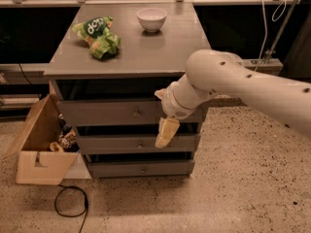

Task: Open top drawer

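The top drawer [107, 113] is the uppermost grey front of the cabinet, under the grey top, and it is shut. Its small round metal knob [136, 113] sits at the middle of the panel. My gripper [165, 133] hangs pointing down from the white arm [228, 81]. It is in front of the cabinet, a little right of and below the knob, over the gap between the top and second drawers. It touches nothing that I can see. The arm hides the right end of the top drawer front.
Two shallower drawers [121, 143] lie below, both shut. A green snack bag [97, 35] and a white bowl [151, 19] sit on the cabinet top [146, 52]. An open cardboard box [41, 147] stands on the floor at the left, with a black cable [70, 203] in front.
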Controlling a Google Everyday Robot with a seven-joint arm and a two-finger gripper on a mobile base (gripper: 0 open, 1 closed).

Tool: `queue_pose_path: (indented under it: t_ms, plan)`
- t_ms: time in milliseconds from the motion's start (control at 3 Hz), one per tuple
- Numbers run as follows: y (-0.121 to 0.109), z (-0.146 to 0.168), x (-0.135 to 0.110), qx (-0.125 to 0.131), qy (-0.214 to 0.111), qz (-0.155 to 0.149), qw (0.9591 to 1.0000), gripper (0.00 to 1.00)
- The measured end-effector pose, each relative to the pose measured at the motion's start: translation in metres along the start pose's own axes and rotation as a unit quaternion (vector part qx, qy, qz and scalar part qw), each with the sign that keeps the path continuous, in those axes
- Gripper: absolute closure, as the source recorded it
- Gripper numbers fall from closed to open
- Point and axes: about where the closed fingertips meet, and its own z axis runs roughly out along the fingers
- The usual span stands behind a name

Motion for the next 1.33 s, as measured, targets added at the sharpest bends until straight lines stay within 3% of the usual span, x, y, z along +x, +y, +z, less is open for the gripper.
queue_pose_path:
  t_ms: [333, 667, 1000, 1333]
  plan:
    - [-0.033, 0.038, 0.002, 0.023, 0.010, -0.015, 0.9996, 0.00]
    - [-0.033, 0.038, 0.002, 0.023, 0.010, -0.015, 0.9996, 0.00]
    - [-0.038, 0.043, 0.011, 0.026, 0.038, -0.015, 0.9988, 0.00]
    - [-0.061, 0.053, 0.038, 0.043, 0.089, -0.016, 0.9950, 0.00]
